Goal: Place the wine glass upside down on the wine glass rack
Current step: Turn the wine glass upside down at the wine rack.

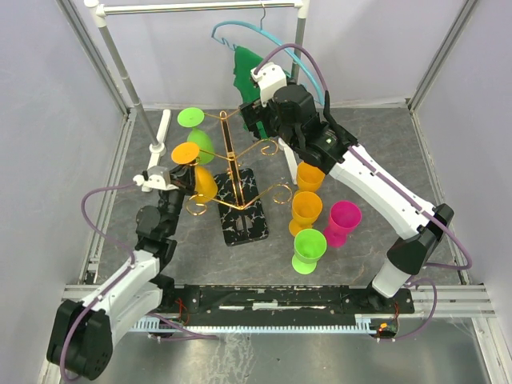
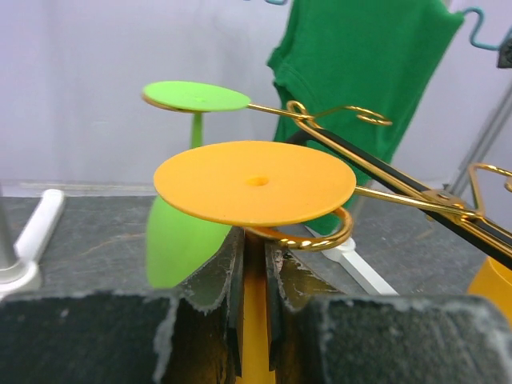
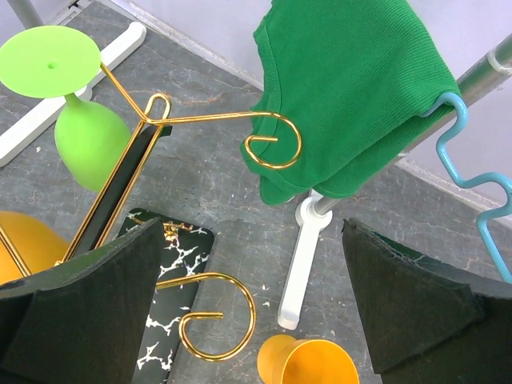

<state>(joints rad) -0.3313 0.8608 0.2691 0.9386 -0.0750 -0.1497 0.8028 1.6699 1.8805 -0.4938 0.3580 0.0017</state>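
A green garment [image 3: 352, 88] hangs by a teal hanger [image 1: 237, 24] on the white clothes rail [image 1: 200, 7]. The rail's foot [image 3: 300, 268] rests on a grey, apparently stone-patterned tabletop [image 1: 384, 136].

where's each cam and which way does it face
top external: above and behind, looking down on the table; left arm and right arm show.
left wrist: low, facing level past the left gripper, shut on the orange glass.
right wrist: high, looking down past the open right gripper.
Shared: both wrist views show the wine glass rack, green glass, green shirt.
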